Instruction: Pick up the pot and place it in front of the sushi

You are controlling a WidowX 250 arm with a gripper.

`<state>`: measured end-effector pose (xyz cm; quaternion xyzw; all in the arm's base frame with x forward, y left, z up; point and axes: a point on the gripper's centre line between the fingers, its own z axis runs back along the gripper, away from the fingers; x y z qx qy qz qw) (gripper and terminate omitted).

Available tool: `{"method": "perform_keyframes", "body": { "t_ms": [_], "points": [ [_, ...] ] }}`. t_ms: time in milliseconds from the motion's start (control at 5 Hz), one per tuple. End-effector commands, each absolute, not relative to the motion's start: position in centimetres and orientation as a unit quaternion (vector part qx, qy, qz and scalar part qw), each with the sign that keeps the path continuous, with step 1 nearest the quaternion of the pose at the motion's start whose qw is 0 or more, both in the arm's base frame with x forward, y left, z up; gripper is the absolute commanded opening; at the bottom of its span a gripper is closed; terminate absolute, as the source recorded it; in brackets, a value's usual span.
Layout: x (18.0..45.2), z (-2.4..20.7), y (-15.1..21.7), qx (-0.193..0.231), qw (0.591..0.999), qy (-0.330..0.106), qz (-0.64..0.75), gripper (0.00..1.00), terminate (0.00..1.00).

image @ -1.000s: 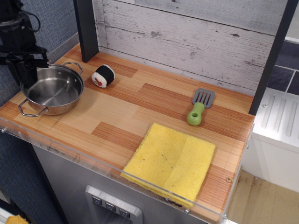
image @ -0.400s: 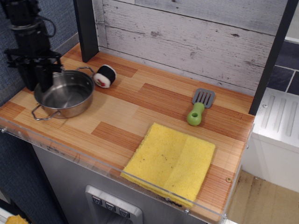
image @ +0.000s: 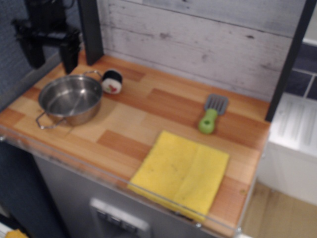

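Note:
The shiny steel pot (image: 71,99) with two wire loop handles sits on the wooden counter at the left, its far handle touching or nearly touching the sushi (image: 112,81). The sushi is a small black roll with a white end and red-green centre, just right of and behind the pot. My black gripper (image: 48,60) hangs above and behind the pot's far left rim. Its two fingers are spread wide apart and hold nothing. The frame is blurred.
A green-handled grey spatula (image: 212,113) lies at the right middle. A yellow cloth (image: 181,171) lies at the front right by the counter's clear front edge. A dark post (image: 90,29) stands just behind the pot, against the grey plank wall.
The pot was carried right to sit against the sushi. The gripper has since let go, opened wide and risen up and back from the pot.

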<state>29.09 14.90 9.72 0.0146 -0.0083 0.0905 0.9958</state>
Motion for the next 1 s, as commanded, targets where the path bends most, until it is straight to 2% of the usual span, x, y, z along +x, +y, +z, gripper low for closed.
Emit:
{"method": "perform_keyframes", "body": {
  "t_ms": [0,400,800],
  "points": [
    [29.3,12.7,8.9,0.004,0.993,-0.054,0.103,1.0,0.0],
    [30.8,12.4,7.8,-0.003,0.997,-0.069,0.026,1.0,0.0],
    [31.2,12.8,7.5,0.013,0.997,-0.079,-0.003,1.0,0.0]
  ]
}}
